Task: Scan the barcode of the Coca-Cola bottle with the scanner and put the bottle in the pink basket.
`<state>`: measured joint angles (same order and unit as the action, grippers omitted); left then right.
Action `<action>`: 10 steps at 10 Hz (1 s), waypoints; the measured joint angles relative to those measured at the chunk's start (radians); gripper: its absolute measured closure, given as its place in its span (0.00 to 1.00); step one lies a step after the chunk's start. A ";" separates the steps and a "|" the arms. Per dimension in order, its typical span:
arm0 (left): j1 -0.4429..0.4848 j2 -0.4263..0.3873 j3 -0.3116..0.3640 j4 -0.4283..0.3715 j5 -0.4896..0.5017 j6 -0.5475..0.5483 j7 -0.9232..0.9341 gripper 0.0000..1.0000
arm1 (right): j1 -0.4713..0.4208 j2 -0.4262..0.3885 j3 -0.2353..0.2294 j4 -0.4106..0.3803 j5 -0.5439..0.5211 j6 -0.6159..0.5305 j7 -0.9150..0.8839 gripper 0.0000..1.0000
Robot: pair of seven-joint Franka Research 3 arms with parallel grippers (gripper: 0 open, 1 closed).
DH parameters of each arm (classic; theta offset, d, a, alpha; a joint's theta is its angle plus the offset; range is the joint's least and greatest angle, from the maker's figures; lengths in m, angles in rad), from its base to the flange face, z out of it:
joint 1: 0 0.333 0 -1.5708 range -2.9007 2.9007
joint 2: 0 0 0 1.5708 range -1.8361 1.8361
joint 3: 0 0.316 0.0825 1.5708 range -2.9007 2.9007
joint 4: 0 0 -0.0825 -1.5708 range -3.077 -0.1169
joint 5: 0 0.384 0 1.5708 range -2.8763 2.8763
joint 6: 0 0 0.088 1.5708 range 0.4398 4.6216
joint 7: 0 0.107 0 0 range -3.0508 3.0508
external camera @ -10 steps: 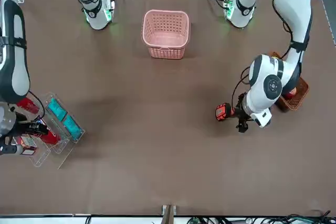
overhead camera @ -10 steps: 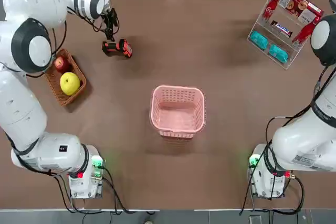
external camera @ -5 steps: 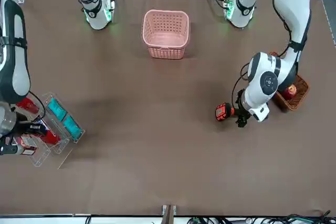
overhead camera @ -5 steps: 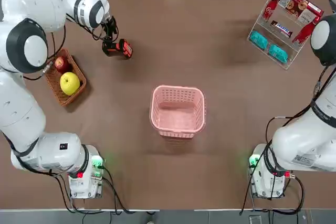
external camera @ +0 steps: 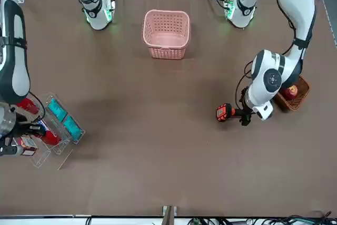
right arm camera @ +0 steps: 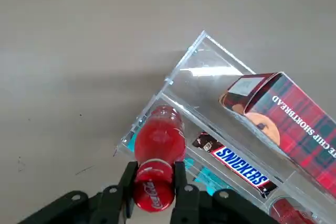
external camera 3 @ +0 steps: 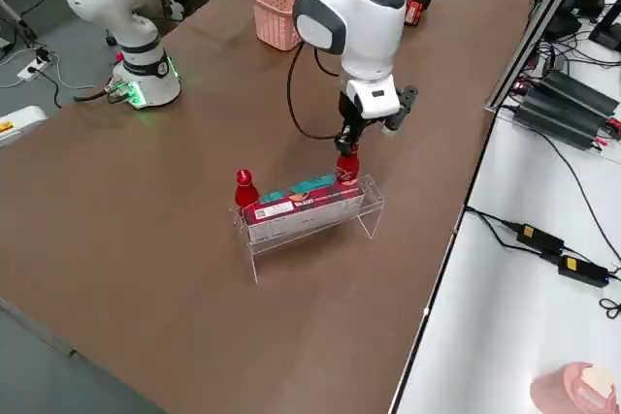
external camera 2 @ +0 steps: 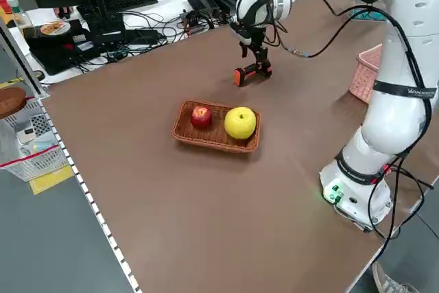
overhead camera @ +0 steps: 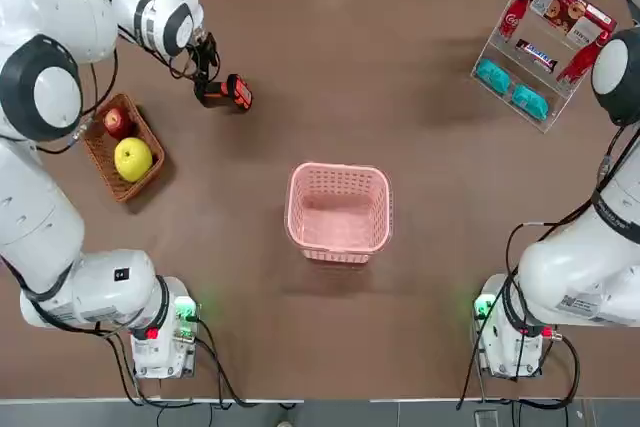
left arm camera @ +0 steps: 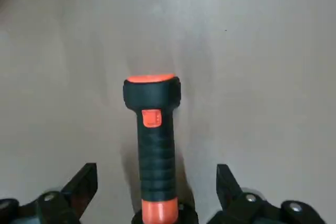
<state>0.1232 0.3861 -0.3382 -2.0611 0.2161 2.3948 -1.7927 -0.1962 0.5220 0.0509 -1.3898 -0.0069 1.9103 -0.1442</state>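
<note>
The Coca-Cola bottle [right arm camera: 157, 140] stands upright at one end of a clear rack [overhead camera: 503, 45] at the table's far right. My right gripper [right arm camera: 153, 190] is shut on the bottle, one finger on each side of its cap and neck. The scanner [overhead camera: 228, 93] lies on its side at the far left of the table. My left gripper [left arm camera: 157, 192] hangs open over the scanner's black handle, its fingers [left arm camera: 79, 184] wide on either side and apart from it. The pink basket [overhead camera: 340, 169] sits empty at the table's middle.
The rack also holds teal packets [overhead camera: 510, 87], a Snickers bar [right arm camera: 239, 161], a red tartan box [right arm camera: 283, 121] and another red bottle [external camera 3: 244, 186]. A brown wicker basket [overhead camera: 98, 152] with a red and a yellow fruit sits near the left edge. Cables line the far edge.
My right gripper's fingers have come together on the Coca-Cola bottle. My left gripper has shifted slightly, closer over the scanner's handle, and stays open.
</note>
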 joint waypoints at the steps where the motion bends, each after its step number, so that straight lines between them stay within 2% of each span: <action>1: 0.000 0.006 -0.003 -0.001 0.001 0.005 0.000 0.00 | 0.000 0.000 0.000 0.001 0.000 0.000 -0.007 0.68; 4: 0.001 0.025 -0.014 0.002 0.012 0.027 0.000 0.00 | 0.002 -0.009 0.005 0.045 -0.001 -0.065 -0.023 0.68; 8: 0.034 0.065 -0.029 0.014 0.060 0.058 0.000 0.00 | 0.017 -0.131 0.023 0.082 0.000 -0.211 -0.084 0.68; 10: 0.034 0.076 -0.038 0.016 0.060 0.070 0.000 0.00 | 0.059 -0.170 0.028 0.082 0.011 -0.307 -0.093 0.68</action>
<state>0.1573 0.4624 -0.3758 -2.0448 0.2765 2.4650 -1.7928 -0.1369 0.3523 0.0788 -1.3074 0.0043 1.6029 -0.2377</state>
